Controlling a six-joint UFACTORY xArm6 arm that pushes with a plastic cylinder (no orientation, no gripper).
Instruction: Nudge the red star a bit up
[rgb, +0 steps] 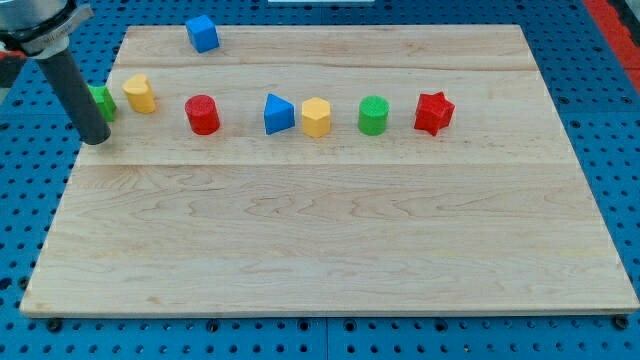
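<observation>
The red star (434, 112) lies at the view's right end of a row of blocks on the wooden board (330, 230). My tip (96, 138) is at the board's left edge, far to the left of the star. It stands just in front of a green block (104, 101) that the rod partly hides.
Along the row from the left: a yellow block (140, 94), a red cylinder (202, 114), a blue triangle block (278, 114), a yellow hexagon block (316, 117), a green cylinder (373, 115). A blue cube (202, 33) lies near the top edge.
</observation>
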